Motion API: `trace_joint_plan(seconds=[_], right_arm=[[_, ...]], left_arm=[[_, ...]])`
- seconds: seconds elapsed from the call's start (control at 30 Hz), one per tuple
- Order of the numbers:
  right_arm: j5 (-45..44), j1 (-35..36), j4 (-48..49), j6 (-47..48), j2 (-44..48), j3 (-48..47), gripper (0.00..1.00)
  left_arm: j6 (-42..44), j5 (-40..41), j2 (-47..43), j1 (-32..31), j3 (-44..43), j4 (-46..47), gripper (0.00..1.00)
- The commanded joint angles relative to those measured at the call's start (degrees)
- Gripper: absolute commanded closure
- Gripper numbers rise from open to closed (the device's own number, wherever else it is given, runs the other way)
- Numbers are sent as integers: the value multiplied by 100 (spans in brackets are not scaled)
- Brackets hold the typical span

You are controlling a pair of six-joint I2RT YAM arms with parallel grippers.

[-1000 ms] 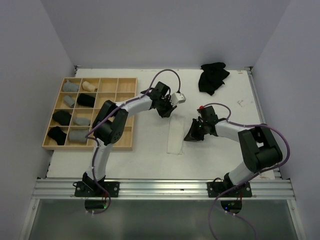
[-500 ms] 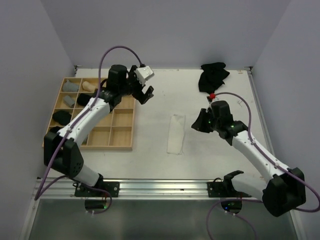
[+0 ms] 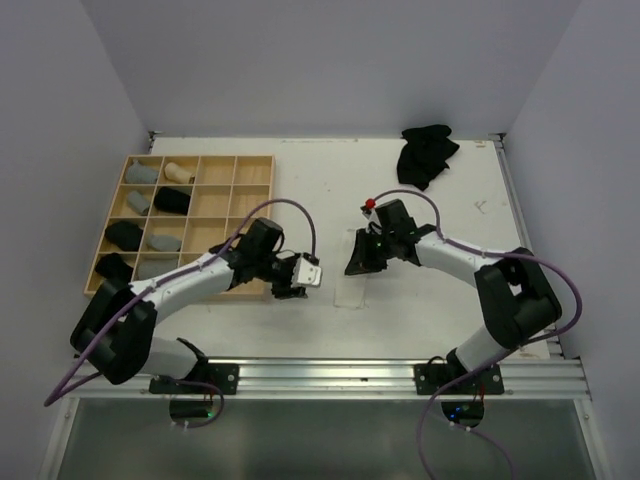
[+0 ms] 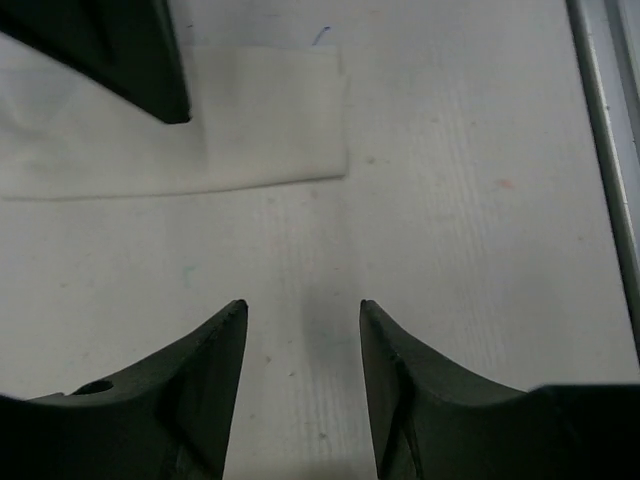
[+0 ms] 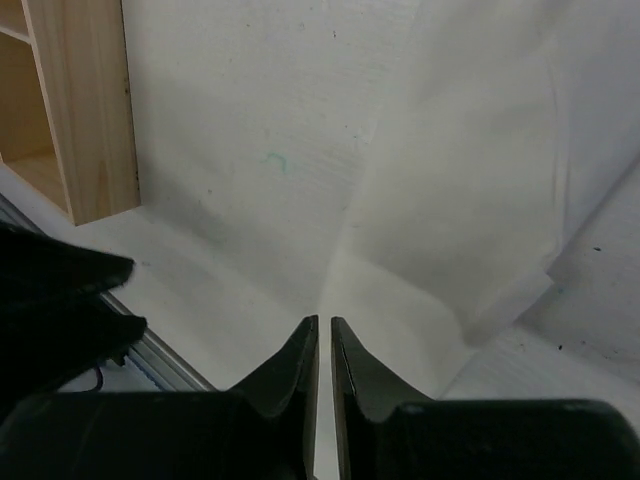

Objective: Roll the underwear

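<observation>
The left gripper (image 3: 300, 277) (image 4: 303, 305) hangs low over the white table (image 3: 300, 180) with its jaws parted and only bare tabletop between them. It is released, holding nothing, just beside the near end of a flat, folded strip of white cloth underwear (image 3: 350, 291) (image 4: 250, 120).

The right gripper (image 3: 358, 258) (image 5: 324, 320) is just above the middle of that same strip. Its two black fingers are drawn almost together, leaving a thin slit, and their tips hover over the white cloth (image 5: 470, 200). No cloth is pinched between them.

The strip lies lengthwise from far to near, around the middle of the table and somewhat toward the near edge.

A pale wooden grid tray (image 3: 236, 158) (image 5: 85, 110) sits along the left edge of the table. Short rolled garments fill its leftmost compartments, among them a grey roll (image 3: 142, 173) and a beige roll (image 3: 178, 172) in the far row and a black roll (image 3: 172, 200) in front of them. A loose heap of black cloth garments (image 3: 425, 155) lies by the far right corner of the table, well apart from both grippers.
</observation>
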State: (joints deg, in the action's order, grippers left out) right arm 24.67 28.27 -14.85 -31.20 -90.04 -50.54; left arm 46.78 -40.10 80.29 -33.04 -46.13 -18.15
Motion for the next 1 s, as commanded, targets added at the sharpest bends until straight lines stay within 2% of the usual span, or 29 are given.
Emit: trace_joint_plan(seconds=[0.0, 0.37, 0.73, 0.97], right_arm=[[434, 29, 544, -254, -206, 96, 87], [109, 29, 1001, -351, -831, 958, 90], [126, 29, 1037, -264, -1174, 968, 92], [135, 29, 967, -158, -1253, 959, 94]], left_arm=[[1288, 11, -418, -457, 508, 944, 48], [2317, -34, 627, -1529, 368, 945, 53], [2195, 450, 1252, -1697, 34, 1332, 60], [2300, 766, 1454, -1697, -45, 1043, 63]])
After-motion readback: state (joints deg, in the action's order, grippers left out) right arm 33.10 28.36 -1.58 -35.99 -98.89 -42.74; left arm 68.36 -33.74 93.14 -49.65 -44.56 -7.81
